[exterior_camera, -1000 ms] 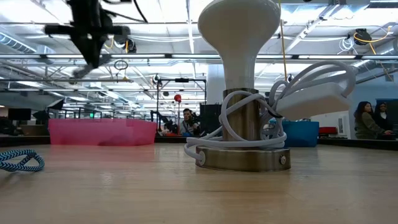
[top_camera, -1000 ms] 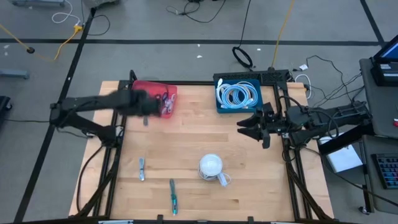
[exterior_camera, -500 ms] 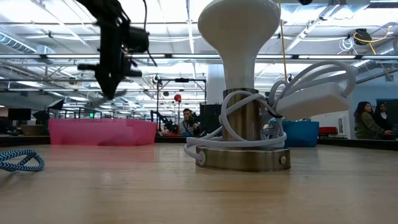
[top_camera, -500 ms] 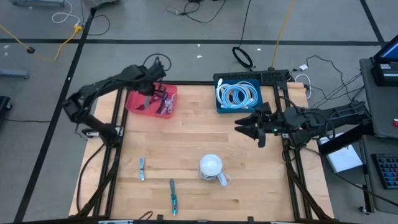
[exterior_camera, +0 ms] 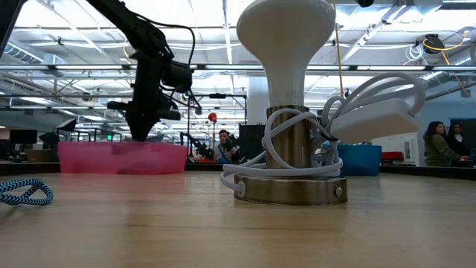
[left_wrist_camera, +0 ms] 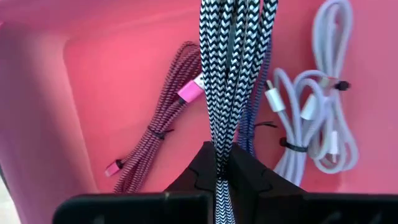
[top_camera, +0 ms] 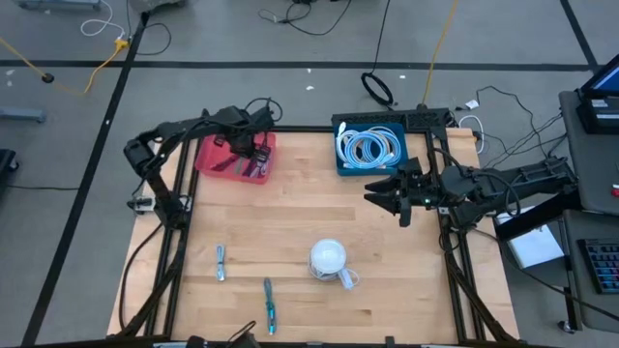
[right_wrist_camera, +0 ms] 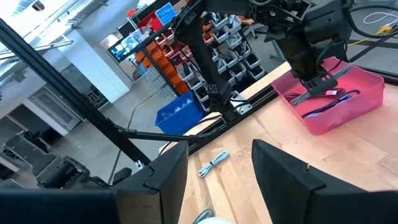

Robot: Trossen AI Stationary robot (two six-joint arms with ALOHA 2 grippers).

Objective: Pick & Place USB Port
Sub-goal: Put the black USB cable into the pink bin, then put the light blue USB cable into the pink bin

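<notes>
Two arms were over your table; the pink bin lay under the left hand, clamped on a braided cable. You needed to lower before releasing. Your right hand waited, half-open, empty.

Two bins at the table's far edge — left bin under the left arm, lamp near front
</notes>
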